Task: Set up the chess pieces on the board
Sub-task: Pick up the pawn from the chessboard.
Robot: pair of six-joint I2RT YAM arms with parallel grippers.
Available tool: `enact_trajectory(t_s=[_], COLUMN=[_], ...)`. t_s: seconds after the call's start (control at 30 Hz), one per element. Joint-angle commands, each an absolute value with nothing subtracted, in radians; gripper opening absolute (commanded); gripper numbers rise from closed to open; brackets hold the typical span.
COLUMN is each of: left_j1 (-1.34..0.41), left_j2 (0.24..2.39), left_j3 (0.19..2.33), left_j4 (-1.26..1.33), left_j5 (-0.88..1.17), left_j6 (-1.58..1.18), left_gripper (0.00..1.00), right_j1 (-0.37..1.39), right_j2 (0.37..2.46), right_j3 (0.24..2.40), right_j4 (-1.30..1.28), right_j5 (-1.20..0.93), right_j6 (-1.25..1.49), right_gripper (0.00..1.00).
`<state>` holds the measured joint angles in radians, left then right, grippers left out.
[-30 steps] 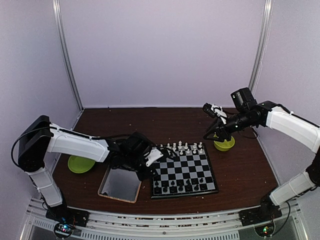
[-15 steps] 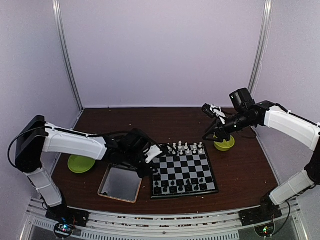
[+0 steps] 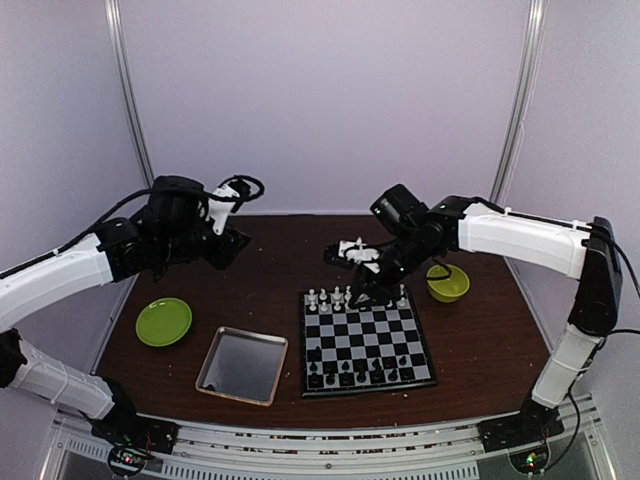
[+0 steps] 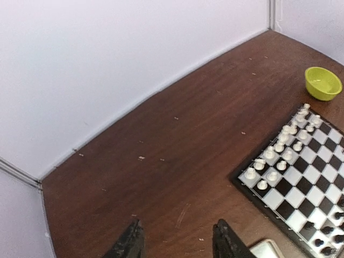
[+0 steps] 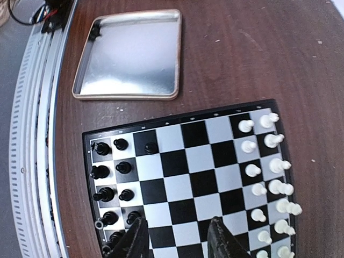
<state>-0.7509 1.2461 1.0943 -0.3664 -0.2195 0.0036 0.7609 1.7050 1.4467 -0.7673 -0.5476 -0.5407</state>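
The board [image 3: 366, 336] lies at the table's middle front. White chess pieces [image 3: 355, 297] fill its two far rows and black chess pieces [image 3: 362, 376] its near rows. My right gripper [image 3: 362, 292] hovers over the far white rows. In the right wrist view it [image 5: 180, 239] is open above bare squares of the board [image 5: 204, 172], between the black pieces [image 5: 110, 177] and the white pieces [image 5: 263, 166]. My left gripper [image 3: 228, 243] is raised at the far left, away from the board. It [image 4: 180, 244] is open and empty over bare wood, the board [image 4: 301, 180] to its right.
A shiny metal tray [image 3: 240, 365] lies left of the board, with a green plate [image 3: 163, 322] further left. A yellow-green bowl [image 3: 447, 283] stands beyond the board's far right corner. Walls close in the back and sides.
My left arm lifted off the board's left edge and drew back to the far left, its jaws opening wide. My right arm swung from the bowl to the board's far rows.
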Motion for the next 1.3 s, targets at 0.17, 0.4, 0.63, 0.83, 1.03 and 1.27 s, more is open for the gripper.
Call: enact_trajectory(t_s=[0.17, 0.4, 0.63, 0.83, 1.03, 1.27], left_j1=[-0.670, -0.663, -0.661, -0.661, -0.661, -0.661], left_j2=[1.146, 1.122, 1.128, 1.136, 1.142, 1.151], left_j3=[1.072, 1.075, 1.075, 1.078, 1.081, 1.088], left_j4=[-0.297, -0.311, -0.314, -0.319, -0.323, -0.334], left_j5=[-0.361, -0.335, -0.325, -0.310, -0.295, -0.286], left_j6=[0.076, 0.077, 0.078, 0.077, 0.078, 0.080], left_gripper=[0.56, 0.56, 0.55, 0.55, 0.55, 0.55], right_j1=[0.945, 0.990, 1.006, 1.014, 1.016, 1.016], right_j2=[1.918, 2.030, 2.120, 2.159, 2.187, 2.225], right_j3=[1.625, 1.703, 1.790, 1.815, 1.836, 1.867], right_j4=[-0.907, -0.934, -0.977, -0.989, -0.993, -1.007], right_j5=[-0.353, -0.313, -0.303, -0.304, -0.299, -0.308], right_j6=[-0.628, -0.598, -0.586, -0.582, -0.577, -0.571], right_gripper=[0.37, 0.38, 0.38, 0.37, 0.34, 0.27])
